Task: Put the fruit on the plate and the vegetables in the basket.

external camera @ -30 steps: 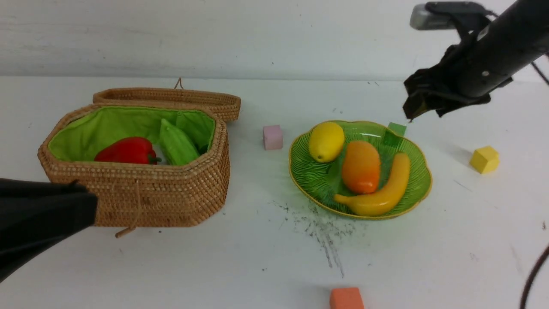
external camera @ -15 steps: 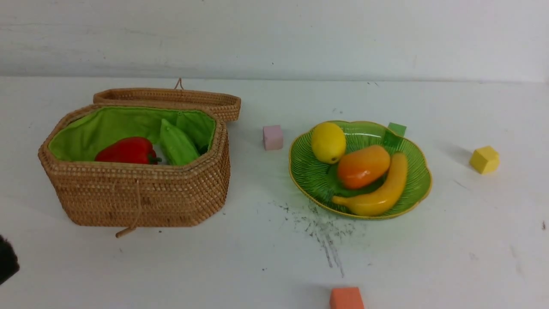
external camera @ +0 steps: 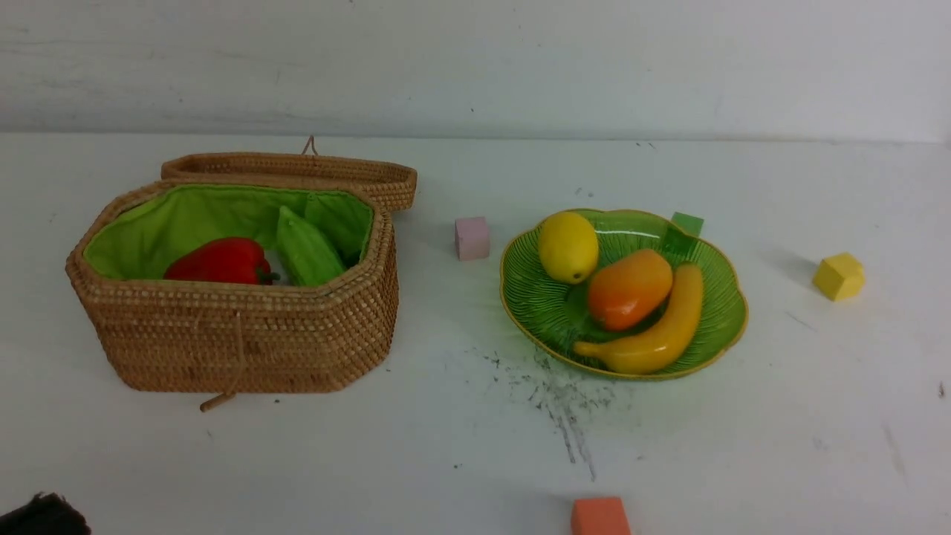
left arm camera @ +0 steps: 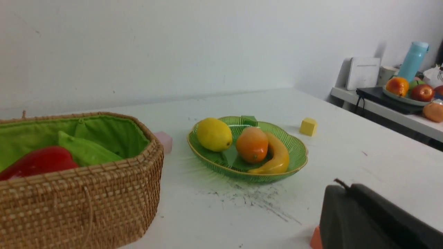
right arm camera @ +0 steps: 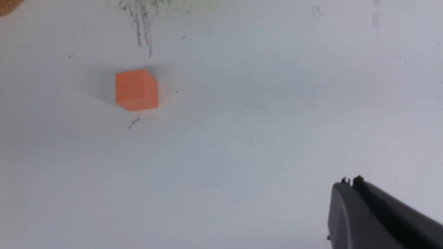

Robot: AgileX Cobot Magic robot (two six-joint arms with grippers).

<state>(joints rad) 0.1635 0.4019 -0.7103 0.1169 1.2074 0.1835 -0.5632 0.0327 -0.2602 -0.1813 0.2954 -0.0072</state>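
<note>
Our white table (external camera: 780, 416), scuffed with dark marks, meets a plain white wall. On our right, the ribbed green plate (external camera: 717, 338) holds a lemon (external camera: 567, 247), mango (external camera: 629, 289) and banana (external camera: 654, 331). On our left, the open wicker basket (external camera: 245, 342) holds a red pepper (external camera: 219, 261) and green gourd (external camera: 306, 253). Our left gripper (left arm camera: 349, 193) and right gripper (right arm camera: 349, 188) show closed dark tips, holding nothing.

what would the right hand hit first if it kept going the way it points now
Probably just the bare white table. In the right wrist view the right hand points at empty tabletop; the orange cube sits well off to one side, out of that line. Depth is uncertain.
</note>
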